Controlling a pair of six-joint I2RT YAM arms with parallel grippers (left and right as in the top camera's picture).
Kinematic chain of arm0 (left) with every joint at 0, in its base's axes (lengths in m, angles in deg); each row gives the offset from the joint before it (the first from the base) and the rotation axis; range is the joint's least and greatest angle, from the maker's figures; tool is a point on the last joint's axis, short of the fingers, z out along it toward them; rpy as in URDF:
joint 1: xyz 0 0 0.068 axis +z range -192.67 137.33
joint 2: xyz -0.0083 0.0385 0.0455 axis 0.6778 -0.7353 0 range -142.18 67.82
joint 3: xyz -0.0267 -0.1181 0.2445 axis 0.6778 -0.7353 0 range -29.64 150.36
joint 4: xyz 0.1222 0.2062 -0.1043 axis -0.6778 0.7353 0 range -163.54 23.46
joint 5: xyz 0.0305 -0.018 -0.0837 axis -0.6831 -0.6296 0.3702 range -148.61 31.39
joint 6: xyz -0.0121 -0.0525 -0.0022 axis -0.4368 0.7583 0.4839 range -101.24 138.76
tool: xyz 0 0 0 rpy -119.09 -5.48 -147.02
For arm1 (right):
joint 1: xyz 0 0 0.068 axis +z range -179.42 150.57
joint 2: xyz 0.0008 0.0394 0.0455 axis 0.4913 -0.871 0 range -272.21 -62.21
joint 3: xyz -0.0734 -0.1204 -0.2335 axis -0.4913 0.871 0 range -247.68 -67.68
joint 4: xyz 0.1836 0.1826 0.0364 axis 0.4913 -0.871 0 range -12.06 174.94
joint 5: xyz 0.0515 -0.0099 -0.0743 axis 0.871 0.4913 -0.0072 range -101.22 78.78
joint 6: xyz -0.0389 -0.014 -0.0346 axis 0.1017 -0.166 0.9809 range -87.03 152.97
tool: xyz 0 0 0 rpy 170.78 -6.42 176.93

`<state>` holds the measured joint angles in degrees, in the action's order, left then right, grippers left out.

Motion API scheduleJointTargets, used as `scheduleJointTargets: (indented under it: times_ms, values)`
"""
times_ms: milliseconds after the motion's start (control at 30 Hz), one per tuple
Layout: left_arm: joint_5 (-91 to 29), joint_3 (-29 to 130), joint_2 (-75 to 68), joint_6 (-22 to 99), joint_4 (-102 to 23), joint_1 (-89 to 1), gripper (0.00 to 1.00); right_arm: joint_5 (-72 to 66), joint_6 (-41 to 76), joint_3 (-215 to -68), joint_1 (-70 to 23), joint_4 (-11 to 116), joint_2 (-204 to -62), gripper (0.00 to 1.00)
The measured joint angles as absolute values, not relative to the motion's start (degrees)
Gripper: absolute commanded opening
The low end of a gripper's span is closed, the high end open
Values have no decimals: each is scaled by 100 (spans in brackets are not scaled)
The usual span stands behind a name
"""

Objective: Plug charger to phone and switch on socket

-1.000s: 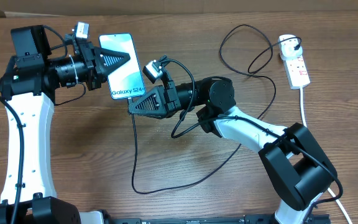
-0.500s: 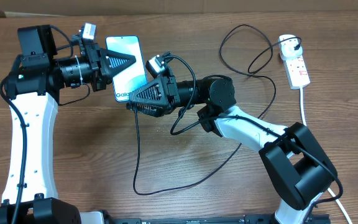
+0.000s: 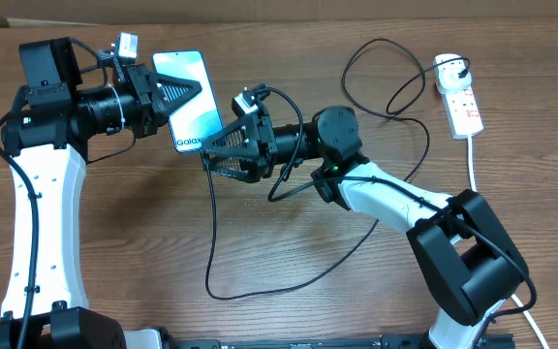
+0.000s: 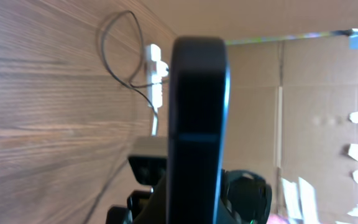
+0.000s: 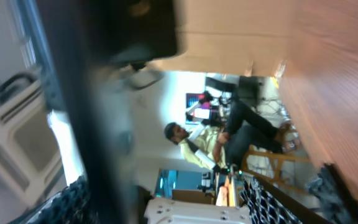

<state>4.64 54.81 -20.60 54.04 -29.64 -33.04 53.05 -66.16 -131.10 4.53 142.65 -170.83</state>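
Phone (image 3: 200, 121) is lifted off the tabletop (image 3: 143, 242) at the upper left, its light blue-teal screen turned up toward the overhead camera and tilted, with only the start of the dark "Galaxy" lettering showing near its lower end. The left gripper (image 3: 202, 89) reaches in from the left and has it clamped: one dark triangular finger lies flat across the screen, and the left wrist view shows the phone edge-on as a dark vertical bar filling the middle of the picture.

Right at the phone's lower end sits the right gripper (image 3: 206, 163), pointing left and overlapping the rest of the lettering. Its fingers are opening around the end of the charger (image 3: 210, 233), whose thin black cable drops from the fingertips. The connector tip itself is hidden under them, so whether it meets the phone's port cannot be told. The right wrist view is too blurred to help.

From there the cable runs down the tabletop, curves right along the near side, climbs under the right arm and makes a loose loop at the upper right before ending in the white plug adapter (image 3: 448, 66).

That adapter is seated in the far end of the socket (image 3: 466, 109), which lies flat near the right edge, well apart from the phone, red marks on its face. A thick white cord (image 3: 474, 165) leaves its near end and trails down the right side.
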Motion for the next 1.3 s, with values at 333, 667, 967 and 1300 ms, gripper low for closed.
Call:
scheduleJointTargets:
  times_ms: [333,667,967,1300]
  values:
    - [-824,5481,-2060,4972,-2680,-3304,4,5701,-5353,-13110,64,12751,-17083,76]
    - [-1751,5481,-2417,4705,-2599,-3304,4,6212,-4776,-13110,-128,12777,-17083,80]
    - [-1554,5481,-3623,4093,-2678,-3429,4,6280,-3844,-13116,-236,11708,-17080,98]
    - [-2105,5481,-3912,3794,-3257,-4366,4,5030,-2122,-13120,-487,8663,-17072,100]
